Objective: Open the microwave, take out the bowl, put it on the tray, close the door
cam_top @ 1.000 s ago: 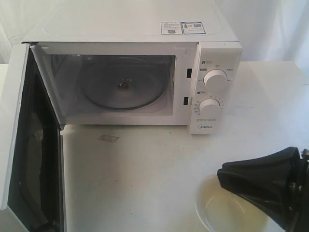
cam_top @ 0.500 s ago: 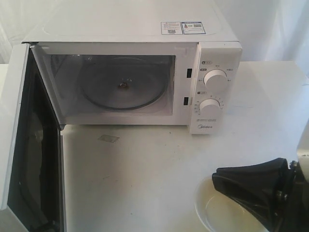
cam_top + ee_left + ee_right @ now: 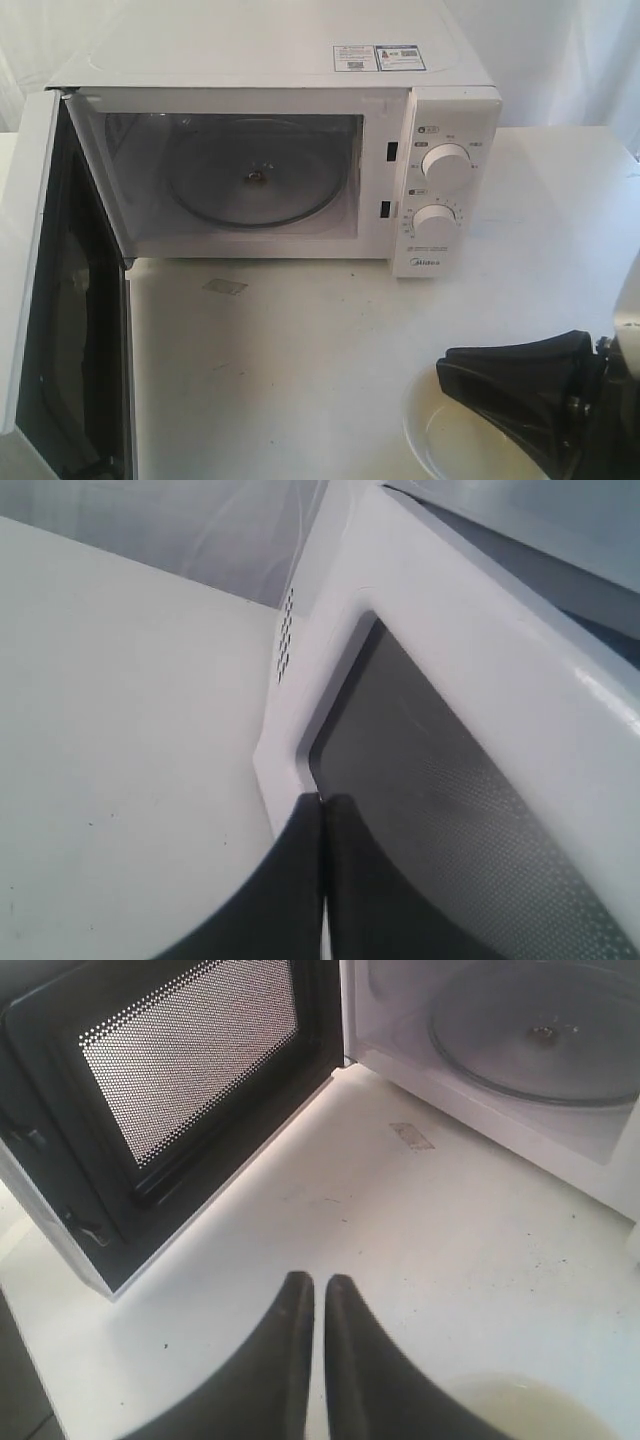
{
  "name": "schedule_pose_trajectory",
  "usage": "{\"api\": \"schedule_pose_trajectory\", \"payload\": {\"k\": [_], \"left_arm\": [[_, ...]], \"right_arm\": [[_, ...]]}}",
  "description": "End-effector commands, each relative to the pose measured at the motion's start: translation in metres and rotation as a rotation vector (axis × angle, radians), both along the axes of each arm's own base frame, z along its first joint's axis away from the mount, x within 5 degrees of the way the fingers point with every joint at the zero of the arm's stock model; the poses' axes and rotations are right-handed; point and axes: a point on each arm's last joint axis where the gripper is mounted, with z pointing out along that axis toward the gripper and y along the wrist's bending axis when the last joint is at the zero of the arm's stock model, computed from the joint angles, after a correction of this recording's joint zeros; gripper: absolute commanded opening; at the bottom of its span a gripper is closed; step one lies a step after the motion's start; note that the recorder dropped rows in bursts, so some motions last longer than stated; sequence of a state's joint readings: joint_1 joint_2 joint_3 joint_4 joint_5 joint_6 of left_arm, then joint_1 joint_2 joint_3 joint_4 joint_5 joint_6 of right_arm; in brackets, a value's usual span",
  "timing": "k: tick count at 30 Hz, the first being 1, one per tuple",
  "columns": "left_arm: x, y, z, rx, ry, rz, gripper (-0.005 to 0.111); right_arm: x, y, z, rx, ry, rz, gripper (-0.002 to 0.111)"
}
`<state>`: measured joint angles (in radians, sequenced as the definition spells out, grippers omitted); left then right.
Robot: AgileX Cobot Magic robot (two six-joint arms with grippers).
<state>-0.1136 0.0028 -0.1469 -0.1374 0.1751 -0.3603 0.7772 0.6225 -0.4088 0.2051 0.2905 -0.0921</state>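
The white microwave (image 3: pixel 280 60) stands with its door (image 3: pixel 30 260) swung wide to the left. Its cavity holds only the glass turntable (image 3: pixel 250 180). The cream bowl (image 3: pixel 445 440) sits on the white table at the front right, and no tray shows. My right gripper (image 3: pixel 440 372) hangs high above the table, shut with nothing between its fingers. From the right wrist, that gripper (image 3: pixel 312 1282) points toward the door (image 3: pixel 190 1050), with the bowl (image 3: pixel 530 1405) half hidden beside one finger. My left gripper (image 3: pixel 322 798) is shut, its tips at the door (image 3: pixel 480 680) frame's corner.
The open door juts out over the table's left front. Two round dials (image 3: pixel 445 165) face forward on the right panel. A faint patch (image 3: pixel 224 287) marks the table in front of the cavity. White curtains hang behind.
My right gripper has sunk lower and edged slightly left. The bowl, door and microwave have not moved.
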Motion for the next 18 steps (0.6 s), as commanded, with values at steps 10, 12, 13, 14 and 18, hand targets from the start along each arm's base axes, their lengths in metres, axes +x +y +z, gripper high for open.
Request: {"api": "schedule_pose_trajectory", "payload": {"k": [10, 12, 13, 14, 18], "left_arm": [[0.01, -0.004, 0.031, 0.14, 0.158, -0.065, 0.0], [0.012, -0.005, 0.034, 0.14, 0.163, -0.065, 0.0], [0.013, -0.005, 0.035, 0.14, 0.165, -0.065, 0.0], [0.014, -0.005, 0.034, 0.143, 0.174, -0.066, 0.0], [0.015, -0.005, 0.034, 0.143, 0.18, -0.066, 0.0]], "right_arm": [[0.0, 0.0, 0.001, 0.008, -0.014, 0.002, 0.004], [0.0, 0.0, 0.001, 0.008, -0.014, 0.002, 0.004], [0.0, 0.0, 0.001, 0.008, -0.014, 0.002, 0.004], [0.0, 0.0, 0.001, 0.008, -0.014, 0.002, 0.004], [0.0, 0.0, 0.001, 0.008, -0.016, 0.002, 0.004]]}}
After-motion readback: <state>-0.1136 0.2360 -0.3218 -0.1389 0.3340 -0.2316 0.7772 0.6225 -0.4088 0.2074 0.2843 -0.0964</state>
